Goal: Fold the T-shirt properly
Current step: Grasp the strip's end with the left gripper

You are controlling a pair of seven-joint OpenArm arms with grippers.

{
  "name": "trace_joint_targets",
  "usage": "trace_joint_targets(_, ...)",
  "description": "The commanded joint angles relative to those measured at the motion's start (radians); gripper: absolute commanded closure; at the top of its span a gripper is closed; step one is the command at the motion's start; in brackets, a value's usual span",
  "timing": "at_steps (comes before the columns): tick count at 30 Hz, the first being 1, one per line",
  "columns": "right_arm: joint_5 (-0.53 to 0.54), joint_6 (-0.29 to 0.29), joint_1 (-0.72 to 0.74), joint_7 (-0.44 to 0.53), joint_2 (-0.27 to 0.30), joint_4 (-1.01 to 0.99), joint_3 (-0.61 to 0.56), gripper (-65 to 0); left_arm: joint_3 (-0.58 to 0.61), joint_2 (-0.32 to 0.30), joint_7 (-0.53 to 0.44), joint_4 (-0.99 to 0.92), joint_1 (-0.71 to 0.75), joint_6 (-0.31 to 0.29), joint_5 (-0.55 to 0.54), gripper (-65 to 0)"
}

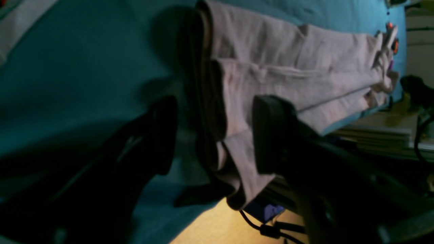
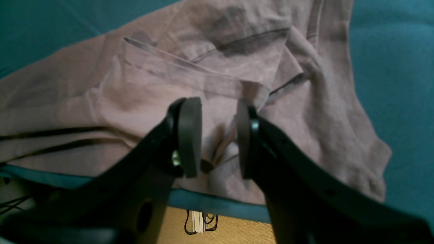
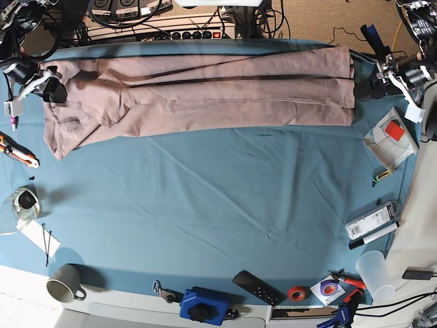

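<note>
T-shirt [image 3: 205, 92] below both open jaws

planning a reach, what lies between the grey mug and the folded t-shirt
Base view: only bare blue table cover lies between the grey mug and the T-shirt.

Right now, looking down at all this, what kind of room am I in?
Probably a robotics lab or workshop: a blue-covered workbench with a T-shirt spread on it, a power strip with tangled cables behind, and red tape and pliers scattered around.
</note>
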Motion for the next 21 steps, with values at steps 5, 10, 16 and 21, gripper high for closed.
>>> trace_joint_targets(5, 0.023, 0.001, 0.006, 0.017, 0.026, 0.017, 0.008, -18.3, -0.006, 0.024, -0.058, 0.01, -0.011, -0.018, 0.058, -34.2)
trace_joint_targets(10, 0.027, 0.001, 0.006, 0.017, 0.026, 0.017, 0.008, -18.3, -0.006, 0.043, -0.06, 0.01, -0.016, -0.043, 0.084, -31.9)
trace_joint_targets(16, 0.027, 0.001, 0.006, 0.017, 0.026, 0.017, 0.008, -18.3, 0.005, 0.043, -0.046, 0.01, -0.016, -0.034, 0.06, -31.9)
trace_joint_targets(21, 0.028, 0.001, 0.006, 0.017, 0.026, 0.017, 0.008, -18.3, 0.076, 0.074, -0.042, 0.01, -0.015, -0.02, 0.064, -31.9)
